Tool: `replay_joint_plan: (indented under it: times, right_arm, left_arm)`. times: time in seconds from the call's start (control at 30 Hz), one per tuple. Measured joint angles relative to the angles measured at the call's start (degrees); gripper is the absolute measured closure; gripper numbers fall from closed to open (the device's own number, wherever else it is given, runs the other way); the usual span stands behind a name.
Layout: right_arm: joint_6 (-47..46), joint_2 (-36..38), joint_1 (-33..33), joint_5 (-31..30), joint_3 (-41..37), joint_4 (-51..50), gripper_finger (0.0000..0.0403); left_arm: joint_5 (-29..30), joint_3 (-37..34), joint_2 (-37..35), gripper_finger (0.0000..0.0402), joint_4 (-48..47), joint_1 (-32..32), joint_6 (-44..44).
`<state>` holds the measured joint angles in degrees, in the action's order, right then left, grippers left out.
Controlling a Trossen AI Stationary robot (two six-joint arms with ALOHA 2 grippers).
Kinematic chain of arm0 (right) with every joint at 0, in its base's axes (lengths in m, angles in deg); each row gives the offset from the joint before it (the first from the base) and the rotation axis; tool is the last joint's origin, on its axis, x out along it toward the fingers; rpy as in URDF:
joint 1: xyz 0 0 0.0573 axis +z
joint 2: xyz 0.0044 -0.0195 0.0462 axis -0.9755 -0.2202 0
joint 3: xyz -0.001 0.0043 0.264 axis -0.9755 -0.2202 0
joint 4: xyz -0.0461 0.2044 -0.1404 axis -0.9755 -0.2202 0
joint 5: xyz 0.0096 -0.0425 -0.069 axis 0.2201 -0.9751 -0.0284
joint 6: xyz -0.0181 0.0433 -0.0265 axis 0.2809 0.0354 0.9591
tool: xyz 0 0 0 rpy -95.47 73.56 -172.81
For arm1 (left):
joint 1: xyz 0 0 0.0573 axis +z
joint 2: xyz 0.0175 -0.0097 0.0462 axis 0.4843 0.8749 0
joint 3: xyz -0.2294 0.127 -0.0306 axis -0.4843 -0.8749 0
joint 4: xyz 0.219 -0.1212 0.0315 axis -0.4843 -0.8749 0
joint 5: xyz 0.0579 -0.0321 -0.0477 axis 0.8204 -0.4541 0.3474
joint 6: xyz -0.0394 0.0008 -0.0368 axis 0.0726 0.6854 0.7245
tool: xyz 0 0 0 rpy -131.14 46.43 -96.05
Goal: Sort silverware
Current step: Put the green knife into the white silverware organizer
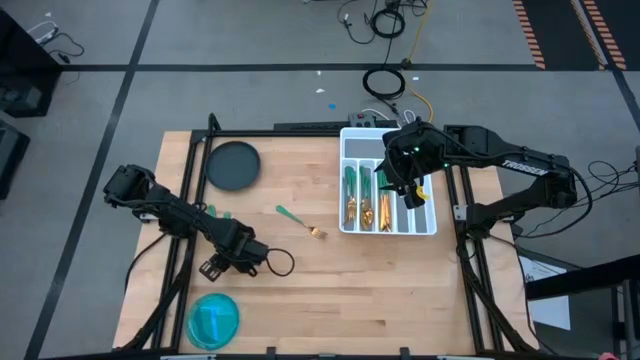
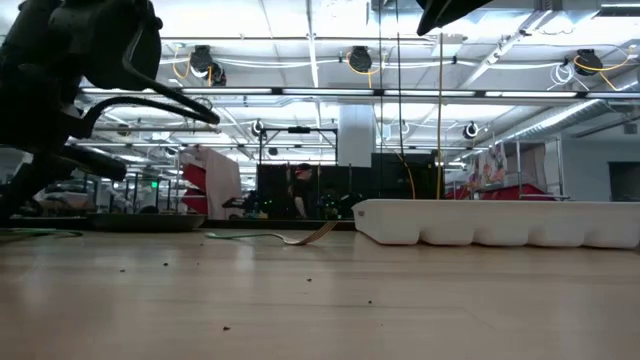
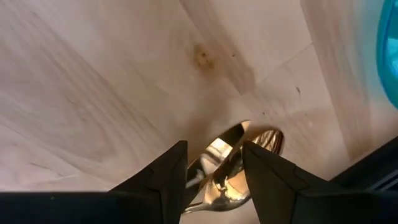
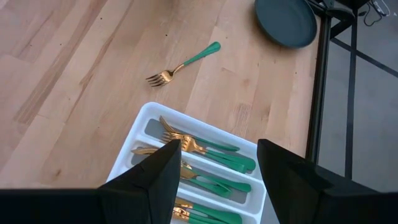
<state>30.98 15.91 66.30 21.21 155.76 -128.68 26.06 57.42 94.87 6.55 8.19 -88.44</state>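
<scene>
Silverware (image 1: 366, 208) mostly sorted already: gold-headed, green-handled pieces lying in the compartments of the white tray (image 1: 425, 228), directly beneath the right pincer (image 1: 397, 183). Right pincer hovering over the tray with fingers spread wide and nothing between them. One fork (image 4: 180, 65) left loose on the bench (image 1: 330, 290), well out ahead of that pincer, between tray and dark plate (image 1: 232, 165). Left pincer (image 3: 214, 168) low over the bench, parted, two shiny gold pieces (image 3: 239, 158) between its fingers; firmness of grip impossible to judge. Remaining, by this reckoning: the loose fork and those two gold pieces.
</scene>
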Motion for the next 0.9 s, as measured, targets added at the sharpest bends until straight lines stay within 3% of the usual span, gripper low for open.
replay_joint_plan:
  times: [0.33, 0.7, 0.9]
  right_arm:
    - [0.2, 0.0, 0.0, 0.0, 0.0, 0.0, 0.0197]
    - [-0.1, 0.0, 0.0, 0.0, 0.0, -1.0, 0.0197]
    - [-0.5, 0.0, 0.0, -0.1, 0.0, -1.7, 0.0197]
  left_arm:
    - [0.0, -0.8, 1.3, 0.0248, 0.7, 0.0, -0.1]
    - [-0.5, 0.4, 6.2, 0.0385, -0.9, 0.3, -0.5]
    - [1.8, 2.0, 6.3, 0.0396, -2.2, 0.0, -0.5]
